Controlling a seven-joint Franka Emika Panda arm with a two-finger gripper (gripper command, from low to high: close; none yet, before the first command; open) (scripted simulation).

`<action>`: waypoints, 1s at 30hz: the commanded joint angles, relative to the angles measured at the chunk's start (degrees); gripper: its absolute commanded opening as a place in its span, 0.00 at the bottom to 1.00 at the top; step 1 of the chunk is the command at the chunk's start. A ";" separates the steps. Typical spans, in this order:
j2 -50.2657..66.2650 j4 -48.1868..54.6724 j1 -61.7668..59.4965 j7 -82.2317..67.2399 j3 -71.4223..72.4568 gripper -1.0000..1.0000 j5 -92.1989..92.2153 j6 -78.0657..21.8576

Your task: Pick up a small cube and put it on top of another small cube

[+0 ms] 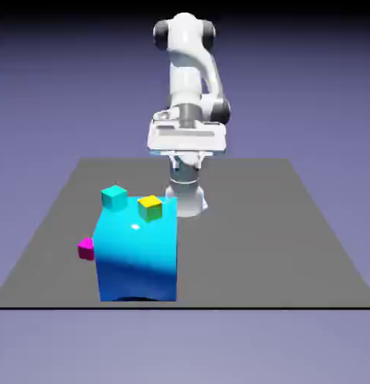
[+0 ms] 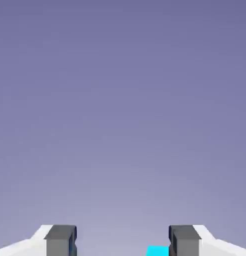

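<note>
Three small cubes show in the exterior view. A teal cube (image 1: 113, 196) and a yellow-green cube (image 1: 150, 207) sit at the top far edge of a large cyan block (image 1: 136, 251); I cannot tell whether they rest on it or behind it. A magenta cube (image 1: 85, 248) lies on the table against the block's left side. The arm's hand (image 1: 188, 139) hangs well above the table behind the block, its fingers in view. In the hand view my gripper (image 2: 122, 241) is open and faces the plain backdrop. Only a cyan sliver (image 2: 157, 251) shows by the right finger.
The dark grey table (image 1: 278, 225) stretches to the exterior view's right of the block. The robot's base (image 1: 189, 196) stands right behind the block's far right corner. The block's near face lies close to the table's front edge.
</note>
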 commanded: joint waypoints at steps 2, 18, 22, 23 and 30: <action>-1.35 -0.19 0.19 -3.05 -4.16 0.50 -1.57 -1.25; -12.14 -1.74 1.72 -27.46 -37.38 0.50 -14.16 -11.20; -14.84 -2.13 2.10 -33.56 -45.69 0.50 -17.30 -13.69; -15.51 -2.23 2.19 -35.08 -47.76 0.50 -18.09 -14.32; -20.23 -2.90 2.86 -45.76 -62.30 0.50 -23.60 -18.67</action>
